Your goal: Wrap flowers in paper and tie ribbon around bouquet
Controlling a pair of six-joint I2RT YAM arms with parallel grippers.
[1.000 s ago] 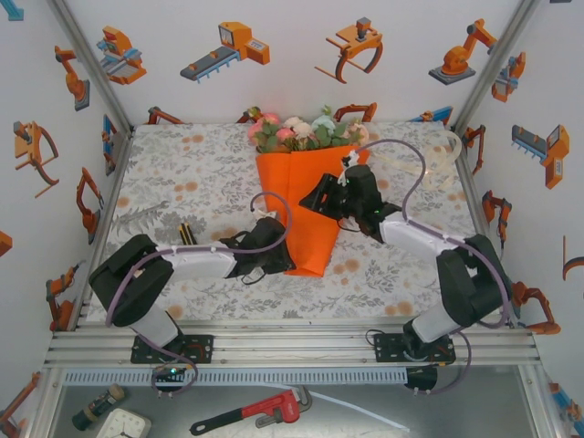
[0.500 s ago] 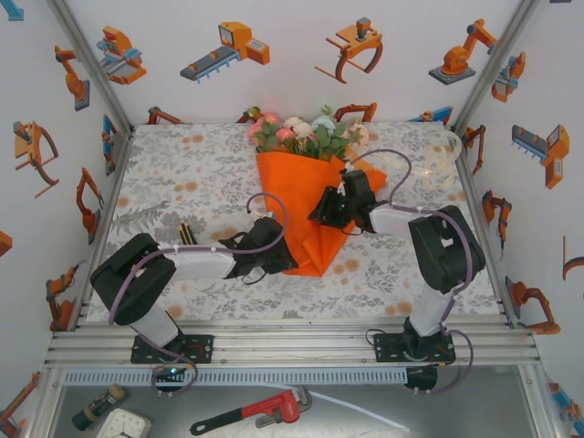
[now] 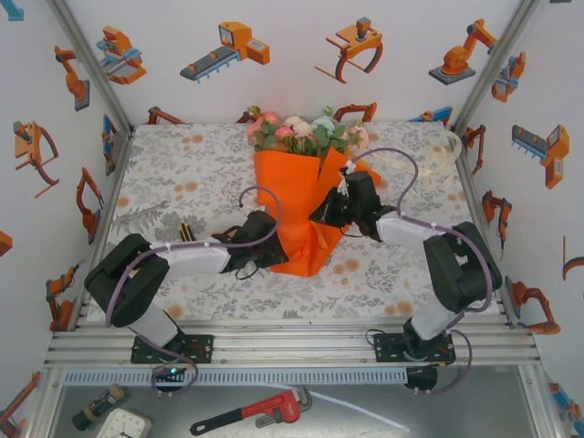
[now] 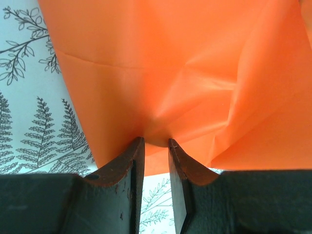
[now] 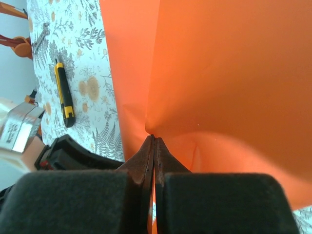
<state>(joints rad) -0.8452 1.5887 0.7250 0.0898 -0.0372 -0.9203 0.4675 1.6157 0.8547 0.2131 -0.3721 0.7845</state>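
Note:
The flowers (image 3: 306, 133), pink, white and pale green, stick out of the far end of the orange paper (image 3: 297, 205), which is folded into a cone around them on the table's middle. My left gripper (image 3: 276, 254) is at the cone's near left edge. In the left wrist view its jaws (image 4: 156, 140) stand narrowly apart, with the paper (image 4: 195, 63) lying beyond the open tips. My right gripper (image 3: 322, 212) is at the cone's right flap. The right wrist view has it (image 5: 154, 136) shut on a fold of the paper (image 5: 234, 73). The cream ribbon (image 3: 443, 153) lies looped at the back right.
A yellow-and-black utility knife (image 3: 185, 234) (image 5: 64, 95) lies on the floral tablecloth (image 3: 182, 182) left of the cone, by the left arm. A red pipe wrench (image 3: 255, 412) lies on the shelf below the table's near rail.
The right gripper has closed on the paper's right flap and drawn it in, so the cone is narrower. The left gripper has shifted slightly left along the cone's near end.

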